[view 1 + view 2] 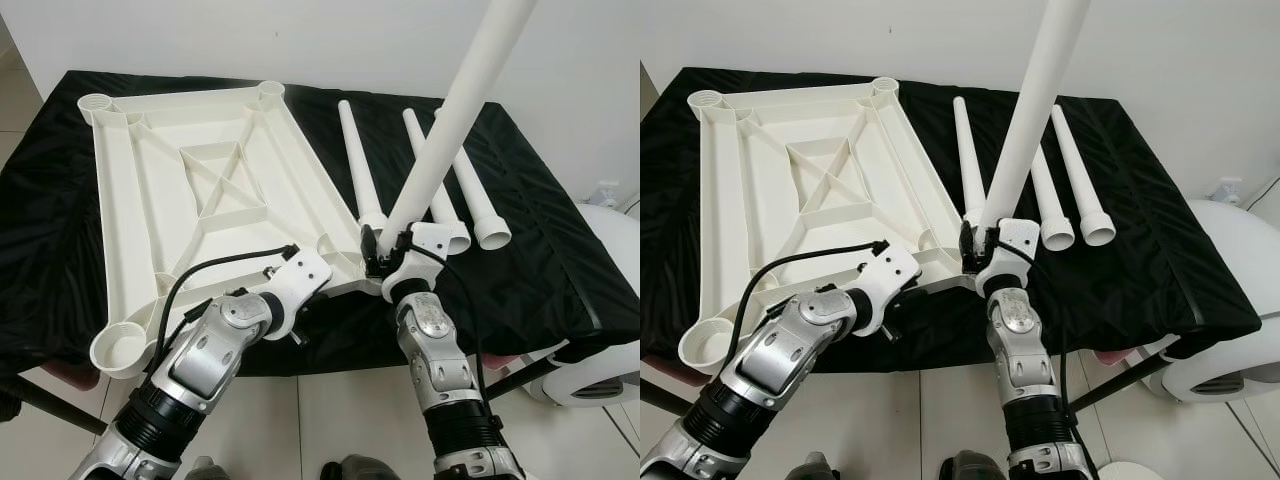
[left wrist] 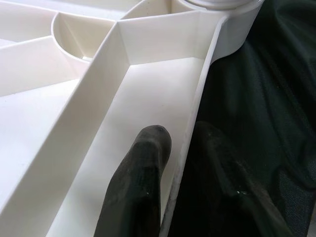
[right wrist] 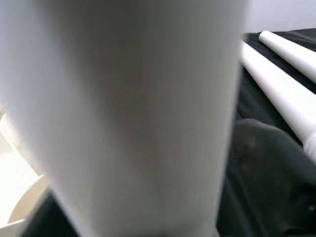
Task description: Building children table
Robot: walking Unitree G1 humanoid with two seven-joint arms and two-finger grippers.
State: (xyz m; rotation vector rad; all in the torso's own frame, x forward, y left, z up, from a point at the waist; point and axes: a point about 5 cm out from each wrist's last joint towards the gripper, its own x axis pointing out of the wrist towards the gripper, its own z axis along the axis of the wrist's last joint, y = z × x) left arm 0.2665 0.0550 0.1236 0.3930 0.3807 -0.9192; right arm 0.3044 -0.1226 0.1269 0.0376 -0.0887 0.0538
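Black-draped bench [image 1: 560,260]: left gripper [image 1: 322,268] pinches tabletop [image 1: 150,190] near rim, steadying; right gripper [image 1: 385,262] clamps upright leg [image 1: 450,125] at near-right socket.

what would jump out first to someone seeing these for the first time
The long white table leg standing nearly upright, its base at the near right corner socket of the upturned white tabletop, with the right gripper shut on it. The left gripper clamps the tabletop's near rim beside that corner. Three more legs lie on the black cloth to the right.
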